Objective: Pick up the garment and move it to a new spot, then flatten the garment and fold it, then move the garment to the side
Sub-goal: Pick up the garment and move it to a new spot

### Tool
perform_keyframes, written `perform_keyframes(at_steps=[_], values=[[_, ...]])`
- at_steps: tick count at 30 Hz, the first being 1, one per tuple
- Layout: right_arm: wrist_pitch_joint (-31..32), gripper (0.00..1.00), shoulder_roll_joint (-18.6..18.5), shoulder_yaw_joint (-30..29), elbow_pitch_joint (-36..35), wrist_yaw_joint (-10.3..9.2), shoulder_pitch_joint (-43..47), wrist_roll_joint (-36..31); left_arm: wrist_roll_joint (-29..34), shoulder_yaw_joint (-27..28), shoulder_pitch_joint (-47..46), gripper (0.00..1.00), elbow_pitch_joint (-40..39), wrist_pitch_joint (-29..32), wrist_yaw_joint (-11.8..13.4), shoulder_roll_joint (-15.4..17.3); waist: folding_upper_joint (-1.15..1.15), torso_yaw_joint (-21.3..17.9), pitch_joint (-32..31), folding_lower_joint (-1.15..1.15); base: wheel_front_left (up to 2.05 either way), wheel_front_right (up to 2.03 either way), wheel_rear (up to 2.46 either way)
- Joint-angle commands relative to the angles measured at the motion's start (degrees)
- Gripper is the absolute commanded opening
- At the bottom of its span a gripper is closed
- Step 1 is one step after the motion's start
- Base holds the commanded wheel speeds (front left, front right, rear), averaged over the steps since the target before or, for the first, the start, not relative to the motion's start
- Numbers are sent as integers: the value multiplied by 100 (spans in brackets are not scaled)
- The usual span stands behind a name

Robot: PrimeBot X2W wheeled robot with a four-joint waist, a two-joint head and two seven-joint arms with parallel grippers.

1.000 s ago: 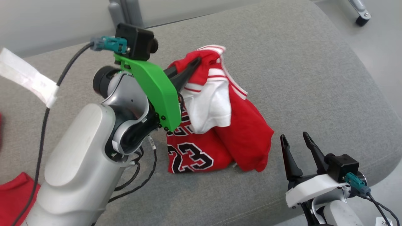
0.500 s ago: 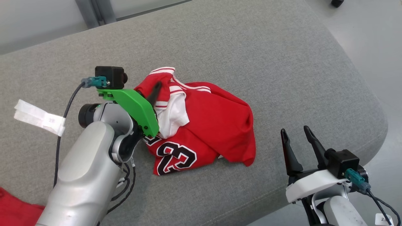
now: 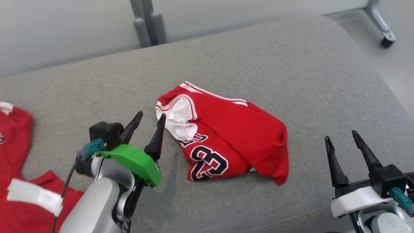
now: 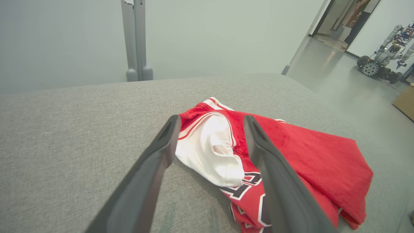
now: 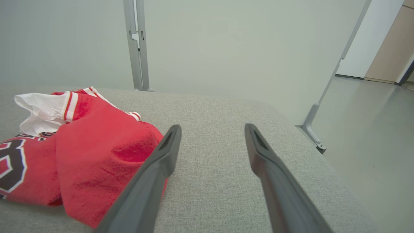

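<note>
Jaws apart on both sides, jersey lying loose in a heap

Spread wide with nothing between them, the left jaws are seen with their fingers (image 3: 157,136) pointed at the white-lined opening at the left end of the jersey (image 3: 239,136). The nearer tip is just beside the cloth, and contact cannot be told. The right jaws are likewise spread and empty, held low near the front right edge of the worktop (image 3: 258,61), apart from the jersey's right corner. This stance is judged to be one of readiness: both pairs are held wide so that an edge can be taken on either side.

The jersey is found about the middle of the grey padded worktop, doubled over itself, its number facing up and its white lining exposed. It is judged to be set down at its spot but not yet flattened or folded. It is held by no box or basket and is borne by the padding alone. A second red garment (image 3: 14,129) is spread at the far left edge, partly behind a white tag (image 3: 32,195) on the left arm's cable.
</note>
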Motion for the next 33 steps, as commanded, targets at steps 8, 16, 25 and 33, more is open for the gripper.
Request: perform_keyframes(at_steps=[8,16,25,33], values=[[-18,100,-308,-246,-100,-7,373,107,-33,250,1439,100,-456,-612,366,391,-1,1296,-894,0,0,0,0],[-18,100,-399,-240,189,-7,578,120,283,436,2361,100,-638,-1215,515,643,-1,1420,-974,0,0,0,0],[-18,100,-334,-278,653,-7,735,121,837,1203,3054,100,-835,-1289,279,418,-1,1373,-1058,0,0,0,0],[-18,100,-180,-358,682,-7,679,172,1254,1936,3353,100,-682,-1286,-537,157,-1,1299,-1055,0,0,0,0]])
